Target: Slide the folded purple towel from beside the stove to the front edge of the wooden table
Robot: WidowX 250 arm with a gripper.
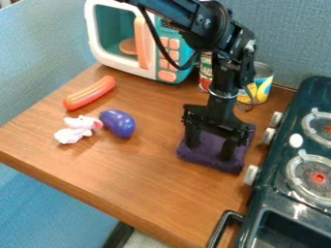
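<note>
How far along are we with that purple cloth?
Looks done: the gripper is positioned over the purple cloth, its fingers spread apart. In hand: nothing looks gripped; the cloth lies squarish on the wooden table, and I can't tell whether the fingers touch it. Left, as far as I can judge: closing on the cloth and any move of it.

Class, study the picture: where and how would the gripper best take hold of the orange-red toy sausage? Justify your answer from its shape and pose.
Probably at its middle, coming from above, with the gripper turned to close across the narrow width. The sausage is long and slim, lying flat and slantwise, with both long sides free.
</note>
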